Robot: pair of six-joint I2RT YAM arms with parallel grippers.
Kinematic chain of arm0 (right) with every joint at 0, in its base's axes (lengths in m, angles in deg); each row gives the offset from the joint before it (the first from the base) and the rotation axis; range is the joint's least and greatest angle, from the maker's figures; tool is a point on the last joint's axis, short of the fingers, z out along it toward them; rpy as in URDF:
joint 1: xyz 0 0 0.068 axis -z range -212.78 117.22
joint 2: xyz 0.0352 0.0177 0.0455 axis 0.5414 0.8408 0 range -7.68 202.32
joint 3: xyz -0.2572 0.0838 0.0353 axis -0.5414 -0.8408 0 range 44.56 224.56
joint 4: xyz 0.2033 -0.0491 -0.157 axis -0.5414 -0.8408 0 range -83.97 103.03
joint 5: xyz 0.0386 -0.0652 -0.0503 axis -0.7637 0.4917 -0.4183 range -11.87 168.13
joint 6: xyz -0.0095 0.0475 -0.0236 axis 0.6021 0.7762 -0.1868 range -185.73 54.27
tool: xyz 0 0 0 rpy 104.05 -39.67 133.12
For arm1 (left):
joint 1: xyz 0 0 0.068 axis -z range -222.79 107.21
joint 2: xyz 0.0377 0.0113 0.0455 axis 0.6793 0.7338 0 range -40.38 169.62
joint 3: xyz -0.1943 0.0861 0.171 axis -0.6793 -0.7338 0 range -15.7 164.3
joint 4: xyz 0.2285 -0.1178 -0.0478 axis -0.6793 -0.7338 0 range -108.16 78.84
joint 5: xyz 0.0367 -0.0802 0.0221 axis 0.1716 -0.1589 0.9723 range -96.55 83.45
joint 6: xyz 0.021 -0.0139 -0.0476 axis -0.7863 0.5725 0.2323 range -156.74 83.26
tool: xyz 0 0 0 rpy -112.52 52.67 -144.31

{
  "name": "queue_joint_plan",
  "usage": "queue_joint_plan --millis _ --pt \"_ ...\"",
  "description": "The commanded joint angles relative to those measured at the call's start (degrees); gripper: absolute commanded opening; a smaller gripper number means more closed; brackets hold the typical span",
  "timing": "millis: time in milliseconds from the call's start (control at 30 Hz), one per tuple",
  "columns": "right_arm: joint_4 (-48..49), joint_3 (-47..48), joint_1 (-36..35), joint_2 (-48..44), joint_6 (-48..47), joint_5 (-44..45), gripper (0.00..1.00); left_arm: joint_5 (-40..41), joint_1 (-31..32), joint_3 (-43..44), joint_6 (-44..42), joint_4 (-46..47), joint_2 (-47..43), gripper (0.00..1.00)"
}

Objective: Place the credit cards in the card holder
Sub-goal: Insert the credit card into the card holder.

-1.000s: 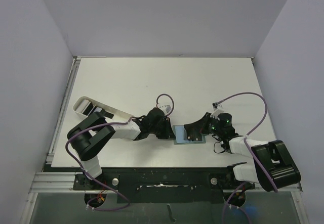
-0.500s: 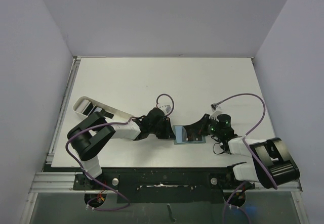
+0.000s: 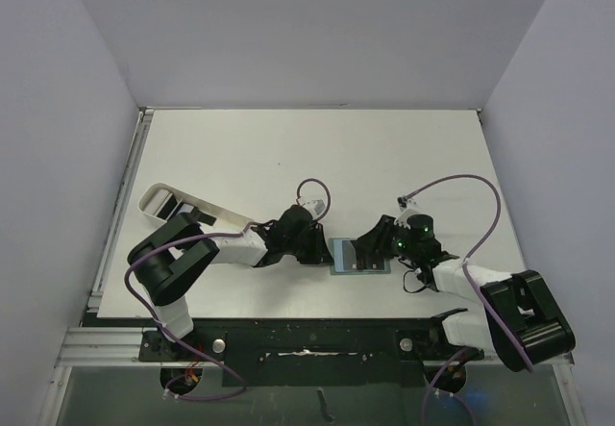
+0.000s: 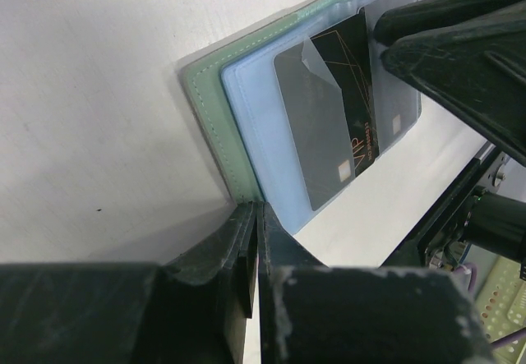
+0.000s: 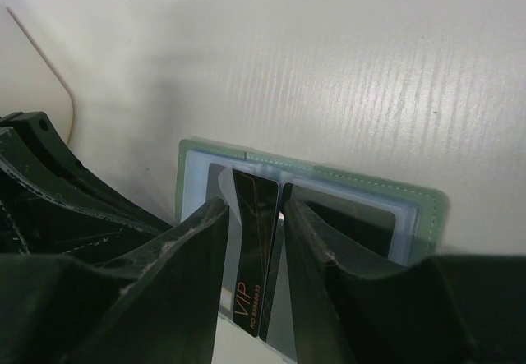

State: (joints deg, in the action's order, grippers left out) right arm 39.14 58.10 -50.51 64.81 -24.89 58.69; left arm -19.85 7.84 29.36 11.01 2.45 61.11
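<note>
Overhead, the card holder (image 3: 357, 256) lies open between the arms, long axis left to right; the right gripper (image 3: 373, 245) has edged closer. Left wrist: the left gripper (image 4: 253, 220) pinches shut on the holder's green edge. Right wrist: jaws have just parted off the black card (image 5: 253, 245), lengthwise between them, far end pocketed, so probably delivered.

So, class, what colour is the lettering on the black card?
Orange, on the black card, clearest in the left wrist view.
</note>
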Motion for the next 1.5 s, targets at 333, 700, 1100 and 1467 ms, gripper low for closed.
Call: queue_joint_plan --millis 333,700,1100,1467 --pt "-17.2 6.3 -7.8 -5.8 1.7 11.6 0.43 1.4 0.9 -0.5 0.8 1.1 0.8 0.03" --pt "-13.6 7.1 -12.1 -1.5 4.1 11.0 0.39 1.6 0.9 -0.8 0.7 1.2 0.9 0.03" --pt "-11.5 5.7 -12.1 -6.6 4.2 9.4 0.34 1.8 0.9 -0.2 0.5 0.8 1.1 0.03" --pt "-21.6 9.2 -12.2 -6.5 3.8 15.4 0.34 3.6 0.8 -0.6 0.5 0.7 -2.3 0.15"
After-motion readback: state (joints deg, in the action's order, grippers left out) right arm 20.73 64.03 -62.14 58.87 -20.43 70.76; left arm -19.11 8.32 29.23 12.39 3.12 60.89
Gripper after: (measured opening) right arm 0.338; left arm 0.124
